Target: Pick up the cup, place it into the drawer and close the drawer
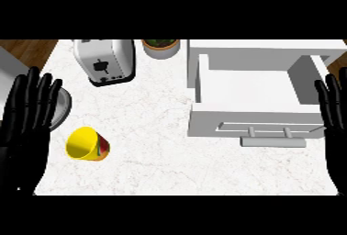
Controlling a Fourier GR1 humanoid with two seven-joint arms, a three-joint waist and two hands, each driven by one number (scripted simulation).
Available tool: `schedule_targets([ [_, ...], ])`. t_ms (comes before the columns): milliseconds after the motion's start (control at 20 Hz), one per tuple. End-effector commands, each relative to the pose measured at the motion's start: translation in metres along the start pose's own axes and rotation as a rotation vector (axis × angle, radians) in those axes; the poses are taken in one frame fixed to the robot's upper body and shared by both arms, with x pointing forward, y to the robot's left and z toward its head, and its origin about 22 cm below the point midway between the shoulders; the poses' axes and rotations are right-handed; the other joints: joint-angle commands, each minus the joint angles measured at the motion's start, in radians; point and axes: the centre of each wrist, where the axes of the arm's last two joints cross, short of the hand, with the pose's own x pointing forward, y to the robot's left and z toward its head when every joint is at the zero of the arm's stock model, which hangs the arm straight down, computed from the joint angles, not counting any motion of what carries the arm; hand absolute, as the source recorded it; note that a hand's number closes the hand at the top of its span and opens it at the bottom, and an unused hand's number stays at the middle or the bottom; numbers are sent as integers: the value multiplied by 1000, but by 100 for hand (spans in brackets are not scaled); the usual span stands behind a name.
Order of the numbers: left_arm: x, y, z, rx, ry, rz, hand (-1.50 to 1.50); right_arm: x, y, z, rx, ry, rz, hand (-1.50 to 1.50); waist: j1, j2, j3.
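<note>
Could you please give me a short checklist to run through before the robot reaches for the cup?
1. Cup within view on the counter, standing upright: ok.
2. Drawer pulled open, nothing visible inside: ok.
3. Left hand open, holding nothing: ok.
4. Right hand open at the view's right edge, holding nothing: ok.
5. Toaster and plant pot away from the straight line from cup to drawer: ok.
6. Drawer handle unobstructed for closing: ok.

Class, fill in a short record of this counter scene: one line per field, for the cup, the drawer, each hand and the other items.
cup: yellow cup, standing upright, front left of the counter
drawer: white drawer, pulled open, nothing inside
left hand: left hand, open, at left edge
right hand: right hand, open, at right edge
other: toaster; potted plant
</note>
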Motion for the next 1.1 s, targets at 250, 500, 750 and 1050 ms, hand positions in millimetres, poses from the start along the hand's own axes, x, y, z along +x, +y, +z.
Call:
schedule_targets([
  [250, 9, 65, 20, -371, -21, 186, -150, 1, 4, 10, 40, -28, -41, -150, -2, -2, 0],
  [500, -40, 100, 41, -213, 243, 383, -150, -8, 1, 2, 213, 134, -31, -150, -10, 4, 0],
  [750, -66, 127, 25, -190, 279, 365, -150, -22, 15, -22, 215, 138, -58, -150, -15, 4, 1],
  [1050, -112, 131, 45, -185, 377, 308, -150, -21, 7, -52, 201, 94, -58, -150, -15, 5, 1],
])
